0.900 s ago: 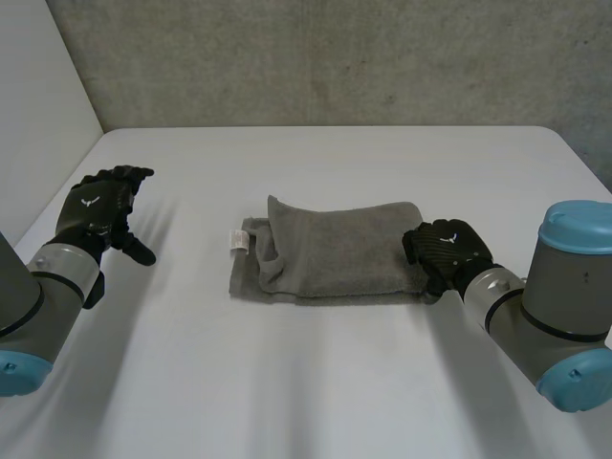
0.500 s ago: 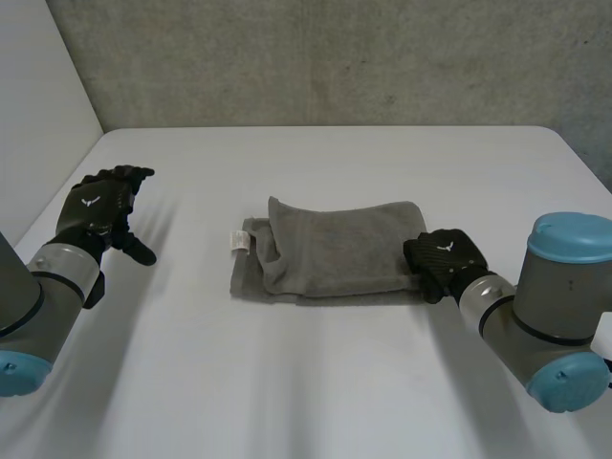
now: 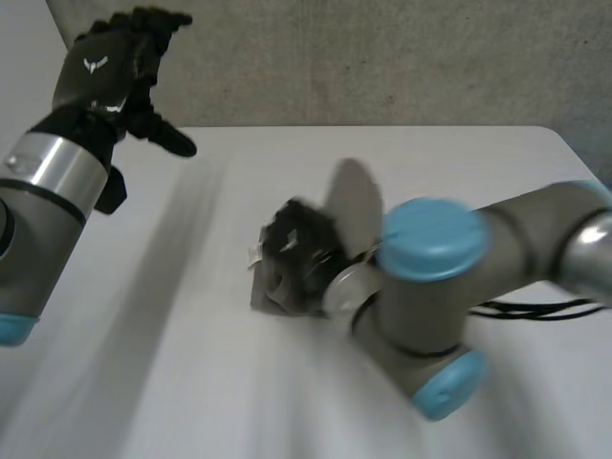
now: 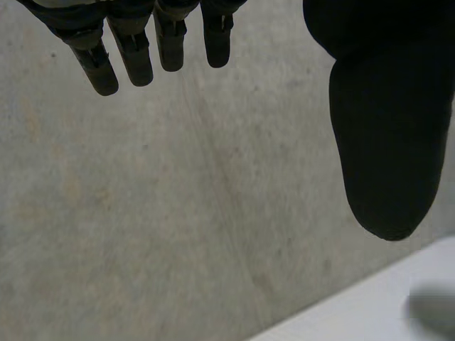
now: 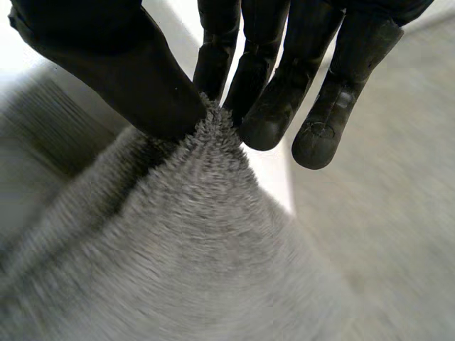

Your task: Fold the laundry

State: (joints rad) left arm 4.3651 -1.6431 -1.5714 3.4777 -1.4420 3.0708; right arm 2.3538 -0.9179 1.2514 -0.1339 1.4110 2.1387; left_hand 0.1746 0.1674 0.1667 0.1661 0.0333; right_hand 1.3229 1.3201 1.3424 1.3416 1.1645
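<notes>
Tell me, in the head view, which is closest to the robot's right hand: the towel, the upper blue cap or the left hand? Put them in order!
1. Towel: pinched by the right hand, so it touches it.
2. Upper blue cap: on the right arm, just behind the right hand.
3. Left hand: open and up high, far off on the left side.

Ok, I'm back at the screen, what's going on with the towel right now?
The right hand pinches a fold of the grey towel between its thumb and fingers, with the right arm reaching across the middle of the table. Part of the towel is lifted off the table. The left hand is open and holds nothing, raised at the table's left side, well apart from the towel.
</notes>
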